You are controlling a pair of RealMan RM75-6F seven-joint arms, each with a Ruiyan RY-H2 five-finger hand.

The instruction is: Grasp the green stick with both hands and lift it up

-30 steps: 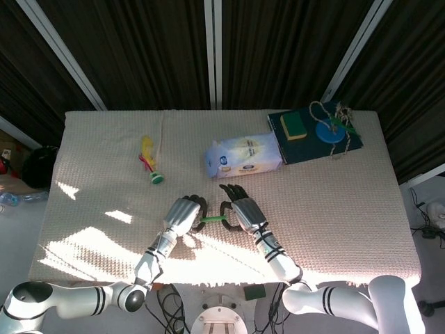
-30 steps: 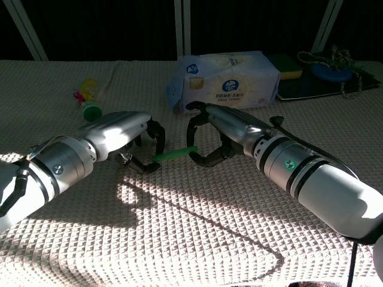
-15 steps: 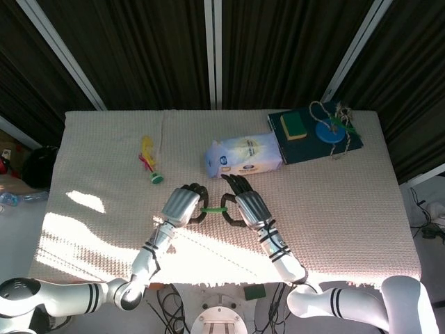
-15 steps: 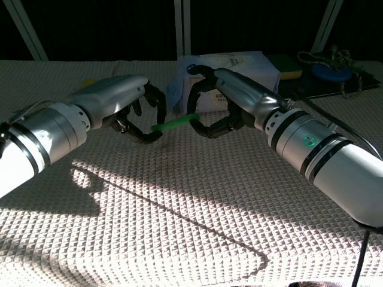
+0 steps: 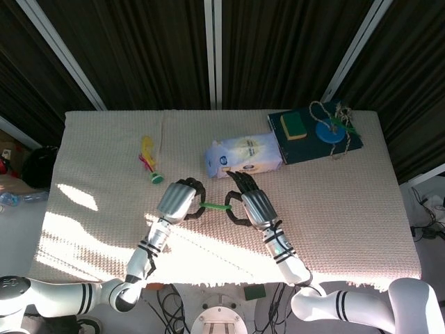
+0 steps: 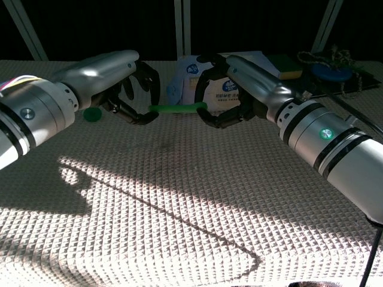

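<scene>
With the left hand (image 6: pixel 128 89) and right hand (image 6: pixel 230 98) each clamped on one end, the stick (image 6: pixel 176 108) hangs level above the table (image 6: pixel 179 203), so lifting looks underway; next, both should rise evenly. Chest view shows the clearance; head view alone shows the whole shuttlecock (image 5: pixel 149 163).

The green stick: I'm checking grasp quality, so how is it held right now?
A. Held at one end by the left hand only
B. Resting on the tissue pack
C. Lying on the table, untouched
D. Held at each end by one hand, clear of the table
D: the green stick spans between the left hand and the right hand, each gripping one end, above the table.
</scene>
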